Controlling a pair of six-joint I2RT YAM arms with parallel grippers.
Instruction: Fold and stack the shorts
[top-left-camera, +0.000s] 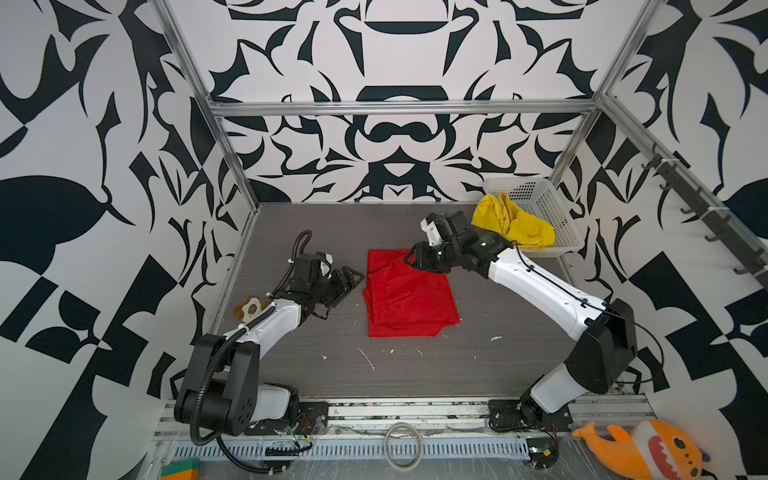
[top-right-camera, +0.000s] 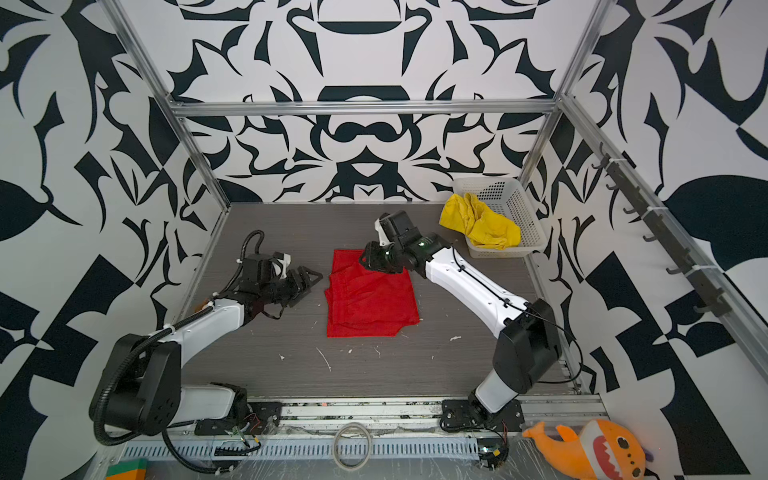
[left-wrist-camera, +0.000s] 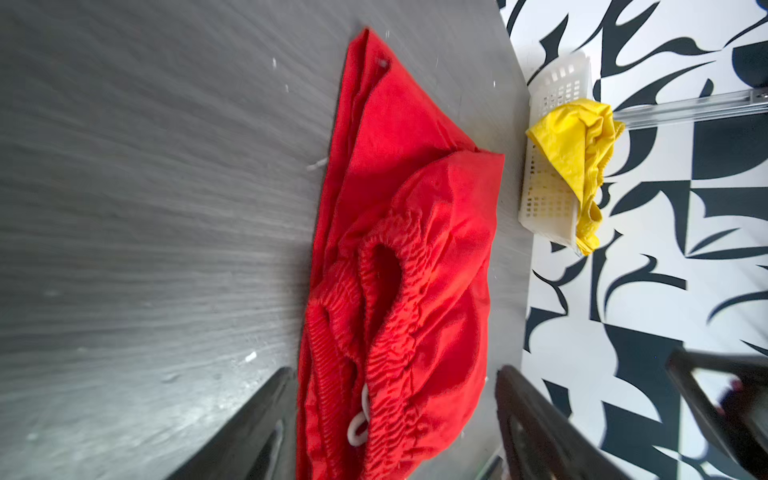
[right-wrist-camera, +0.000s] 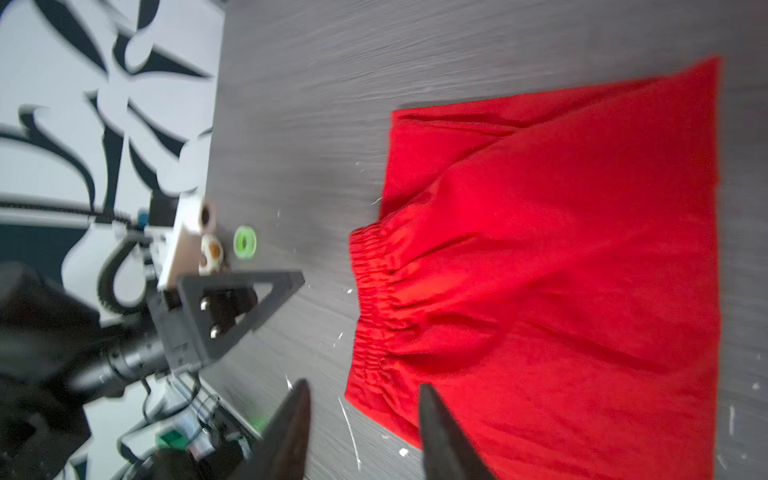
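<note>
Grey wood-grain surface (top-left-camera: 415, 374), your bright red thin-fabric shorts (top-left-camera: 409, 297) folded flat at centre frame, left pincer (top-left-camera: 353, 280) released just left of them, right pincer (top-left-camera: 409, 259) parted over their upper right corner, crumpled bright yellow shorts (top-left-camera: 513, 224) draped on the white perforated basket (top-left-camera: 555, 208), upper right

place: robot lab test cell
walls (top-left-camera: 399, 50): black-and-white printed pattern all round
frame (top-left-camera: 399, 109): bare aluminium profiles
table (top-left-camera: 415, 374): grey wood-grain, scuffed
rail (top-left-camera: 415, 409): along the table's near edge, left arm (top-left-camera: 274, 318) and right arm (top-left-camera: 540, 286) bolted on
</note>
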